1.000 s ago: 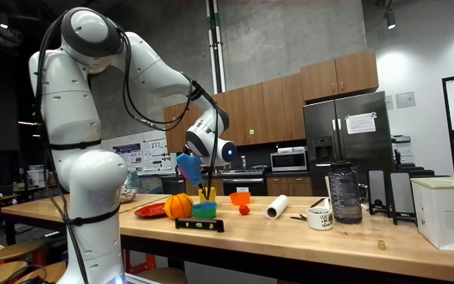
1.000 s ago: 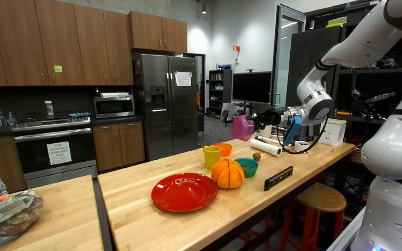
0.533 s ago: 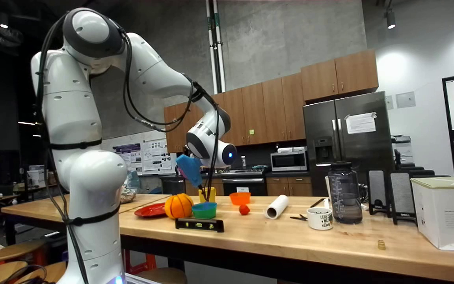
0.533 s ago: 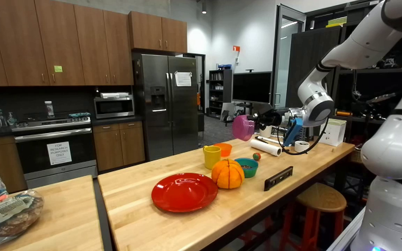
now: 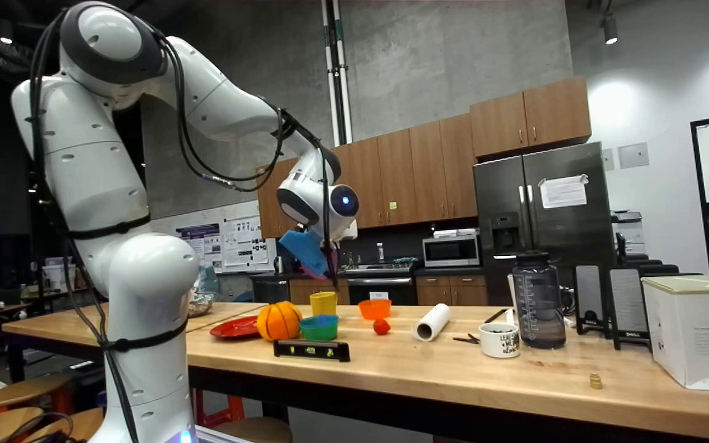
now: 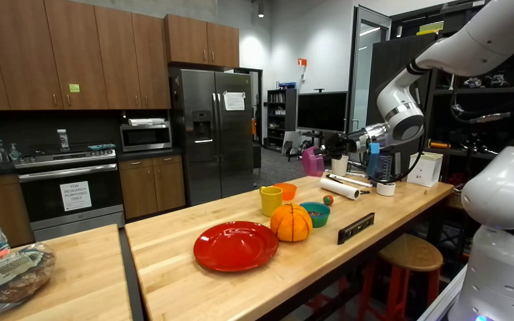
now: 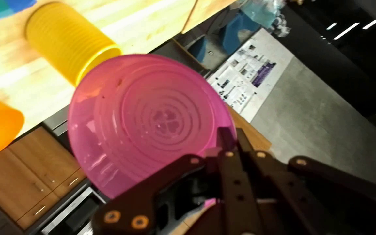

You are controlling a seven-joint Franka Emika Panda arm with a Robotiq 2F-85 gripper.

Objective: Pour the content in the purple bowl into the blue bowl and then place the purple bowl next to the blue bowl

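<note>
My gripper (image 7: 235, 138) is shut on the rim of the purple bowl (image 7: 162, 117), a translucent pink-purple one. In the wrist view I look into it; only a few small specks show on its wall. The purple bowl (image 6: 313, 162) is tilted and held in the air above the table, with the gripper (image 6: 326, 150) at its right edge. In an exterior view the purple bowl (image 5: 314, 271) is mostly hidden behind a blue part on the wrist. The blue bowl, teal-green with a blue rim (image 5: 319, 331), stands on the table. Small brown bits lie in the blue bowl (image 6: 321, 221).
A yellow mug (image 6: 271, 203), an orange bowl (image 6: 289, 191) and an orange ball (image 6: 291, 223) stand around the blue bowl. A red plate (image 6: 235, 246), a black level (image 6: 356, 228), a small red ball (image 6: 328, 200) and a paper roll (image 6: 339, 188) also lie on the table.
The first two moments look nearly alike. Since then the arm has pulled back and the wrist has turned, changing the purple bowl's tilt. The bowl is still gripped; the table objects have not moved.
</note>
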